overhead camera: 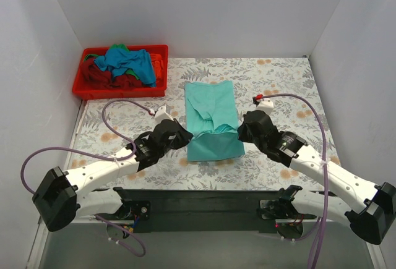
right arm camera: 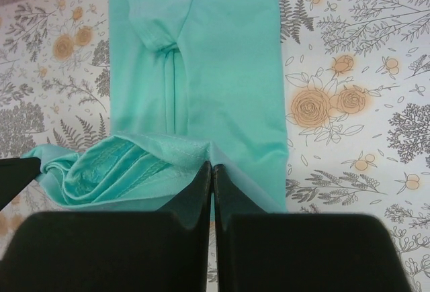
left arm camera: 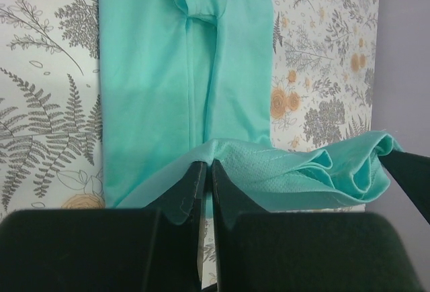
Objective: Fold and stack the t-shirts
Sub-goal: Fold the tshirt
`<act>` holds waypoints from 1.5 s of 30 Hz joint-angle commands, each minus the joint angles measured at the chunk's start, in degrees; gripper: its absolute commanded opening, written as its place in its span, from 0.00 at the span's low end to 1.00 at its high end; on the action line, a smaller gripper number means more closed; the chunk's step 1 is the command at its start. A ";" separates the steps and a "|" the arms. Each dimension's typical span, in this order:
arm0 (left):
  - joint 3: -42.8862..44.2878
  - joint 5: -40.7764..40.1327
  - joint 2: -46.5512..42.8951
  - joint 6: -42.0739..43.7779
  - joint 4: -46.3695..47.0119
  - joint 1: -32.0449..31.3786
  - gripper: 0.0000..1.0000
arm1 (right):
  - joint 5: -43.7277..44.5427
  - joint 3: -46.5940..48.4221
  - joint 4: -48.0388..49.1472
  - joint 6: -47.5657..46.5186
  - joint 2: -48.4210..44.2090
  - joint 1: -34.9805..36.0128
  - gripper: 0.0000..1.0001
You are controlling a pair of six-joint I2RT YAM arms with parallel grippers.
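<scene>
— Hem corners, both pinched at once: why?
— The mint-teal t-shirt [overhead camera: 210, 111] lies lengthwise in the centre of the top view, its sleeves folded inward. The left jaws are clenched on its lower-left hem corner and the right jaws on its lower-right. That raises the near edge evenly off the worktop [overhead camera: 278, 96], with the cloth sagging between the two grips.
— And the purpose?
— I judge this sets up carrying the hem toward the collar end, at the top of the frame, to halve the length. Two matched grips should keep that fold square.
— The other t-shirts [overhead camera: 127, 64]?
— Heaped in the red bin [overhead camera: 117, 91] at the upper left, well apart from the arms and not yet folded.
</scene>
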 commanded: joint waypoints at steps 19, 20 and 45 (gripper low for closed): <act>4.54 10.18 10.13 6.24 9.26 10.82 0.00 | -2.32 3.03 8.71 -6.80 8.57 -7.65 0.01; 4.72 10.61 10.48 6.51 10.05 11.09 0.00 | -2.50 3.03 9.23 -6.97 8.92 -8.00 0.01; 11.31 19.30 24.10 11.17 15.68 19.35 0.00 | -7.16 8.04 15.48 -11.46 22.36 -13.63 0.01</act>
